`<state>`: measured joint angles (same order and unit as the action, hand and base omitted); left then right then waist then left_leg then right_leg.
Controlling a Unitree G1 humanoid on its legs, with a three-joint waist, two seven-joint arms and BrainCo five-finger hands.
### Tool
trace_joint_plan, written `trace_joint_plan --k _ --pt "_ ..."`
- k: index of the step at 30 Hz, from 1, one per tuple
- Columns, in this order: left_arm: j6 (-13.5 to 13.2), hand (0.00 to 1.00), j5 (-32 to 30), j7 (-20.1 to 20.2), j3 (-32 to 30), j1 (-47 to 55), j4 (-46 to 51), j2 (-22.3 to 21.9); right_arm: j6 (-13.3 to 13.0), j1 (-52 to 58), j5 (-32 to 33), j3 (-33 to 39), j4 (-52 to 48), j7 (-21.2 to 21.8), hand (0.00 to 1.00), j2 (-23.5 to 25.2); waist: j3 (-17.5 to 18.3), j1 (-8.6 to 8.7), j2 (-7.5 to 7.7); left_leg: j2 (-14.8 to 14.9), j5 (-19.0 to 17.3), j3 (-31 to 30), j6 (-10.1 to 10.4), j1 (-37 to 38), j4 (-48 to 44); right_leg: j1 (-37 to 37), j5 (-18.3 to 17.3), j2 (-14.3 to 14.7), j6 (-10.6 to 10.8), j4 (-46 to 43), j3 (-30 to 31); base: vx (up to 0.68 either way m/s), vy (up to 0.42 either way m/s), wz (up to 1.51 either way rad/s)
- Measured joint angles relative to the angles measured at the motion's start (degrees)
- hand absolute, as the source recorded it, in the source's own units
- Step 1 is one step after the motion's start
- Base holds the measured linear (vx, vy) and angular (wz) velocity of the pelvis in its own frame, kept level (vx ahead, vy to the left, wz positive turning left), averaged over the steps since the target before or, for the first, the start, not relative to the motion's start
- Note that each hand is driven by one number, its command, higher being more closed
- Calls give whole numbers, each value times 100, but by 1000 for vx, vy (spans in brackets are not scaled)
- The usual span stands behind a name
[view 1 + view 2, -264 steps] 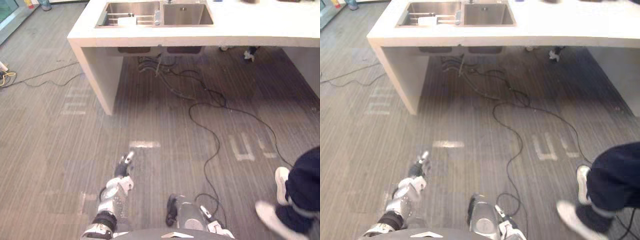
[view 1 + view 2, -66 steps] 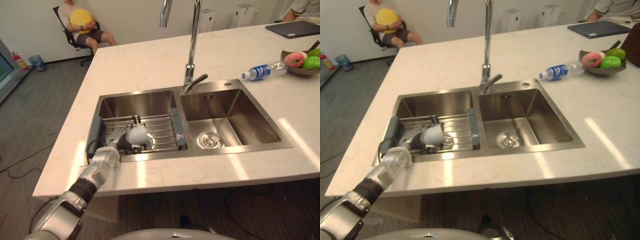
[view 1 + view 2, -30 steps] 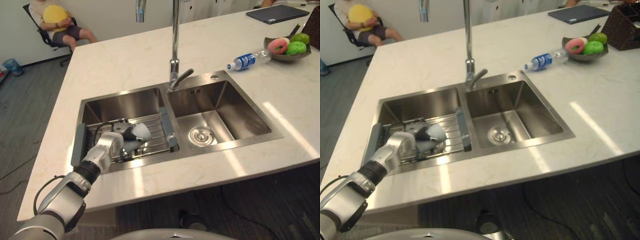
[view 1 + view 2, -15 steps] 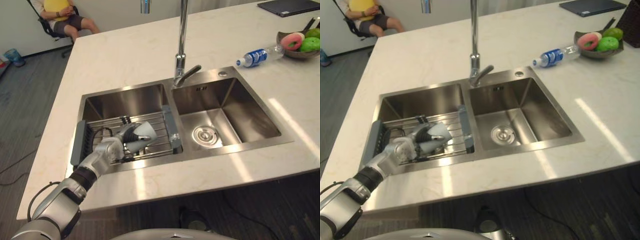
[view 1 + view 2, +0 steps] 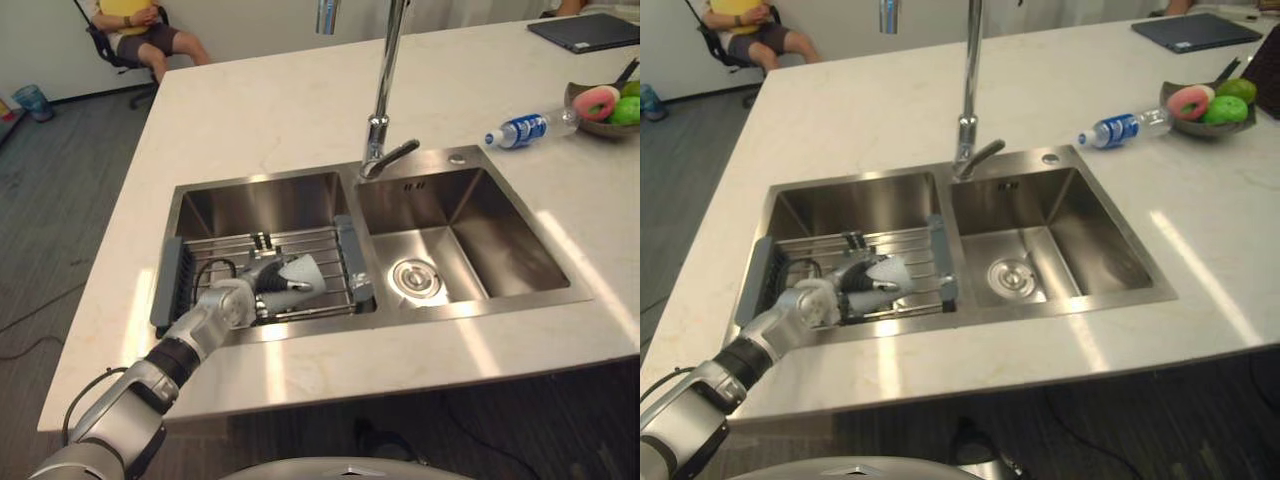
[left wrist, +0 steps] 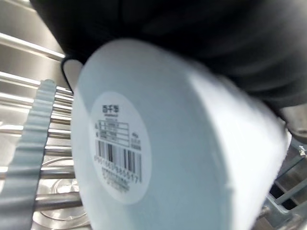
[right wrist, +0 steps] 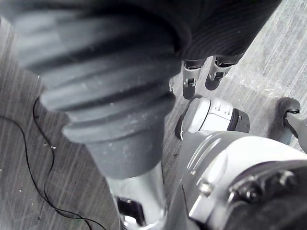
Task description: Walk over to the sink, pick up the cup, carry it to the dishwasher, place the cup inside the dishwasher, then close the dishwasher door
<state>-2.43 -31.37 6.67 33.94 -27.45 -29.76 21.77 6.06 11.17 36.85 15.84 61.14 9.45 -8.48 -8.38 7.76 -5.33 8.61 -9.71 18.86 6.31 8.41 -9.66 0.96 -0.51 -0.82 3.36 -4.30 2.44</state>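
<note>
The left hand (image 5: 238,300) is gripping, fingers (image 5: 268,277) curled round it, the white tapered cup (image 5: 301,272) lying sideways over the steel wire drying rack (image 5: 322,245) in the left basin of the stainless double sink (image 5: 265,205), and a shallow hold may be letting it slip, or snag the rack, on lifting.

White cup (image 5: 300,271); silver steel sink (image 5: 470,215); cream veined counter (image 5: 260,110); blue-labelled bottle (image 5: 522,130); grey striped floor (image 5: 60,200).
</note>
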Motion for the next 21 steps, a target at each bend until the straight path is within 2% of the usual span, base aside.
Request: trace_joint_plan --k 4,10,14,18,20,21 --pt "33 100 -238 0 29 -21 1 -2 39 -27 1 0 62 -7 0 7 38 7 52 -2 0 2 0 -30 38 -63 193 6 -4 247 4 -49 22 -5" --pt "128 100 -381 -11 267 -108 -13 46 24 -13 12 -8 66 -18 0 5 139 27 -6 -3 -1 -1 -2 -23 176 -114 390 22 3 496 10 -36 10 0" --pt "259 100 -370 -120 401 -137 7 113 -136 28 115 -284 62 -133 0 -2 163 76 -42 -5 -10 -8 -16 -20 287 -141 475 36 5 610 12 -60 10 -1" --pt "340 100 39 -731 428 -46 149 265 -334 51 226 -664 53 -260 0 -78 172 135 -74 0 -47 -13 -57 -30 310 -177 563 36 14 730 6 -8 1 0" --pt "285 100 494 -1268 146 137 268 305 -392 84 282 -771 26 -264 0 -116 201 147 -123 -1 -55 -14 -58 -32 326 -178 576 35 13 750 -7 0 0 0" --pt "238 100 627 -1383 61 195 295 306 -408 105 319 -825 0 -267 0 -127 204 144 -128 0 -55 -17 -58 -32 333 -179 575 35 13 750 -13 -8 -9 4"
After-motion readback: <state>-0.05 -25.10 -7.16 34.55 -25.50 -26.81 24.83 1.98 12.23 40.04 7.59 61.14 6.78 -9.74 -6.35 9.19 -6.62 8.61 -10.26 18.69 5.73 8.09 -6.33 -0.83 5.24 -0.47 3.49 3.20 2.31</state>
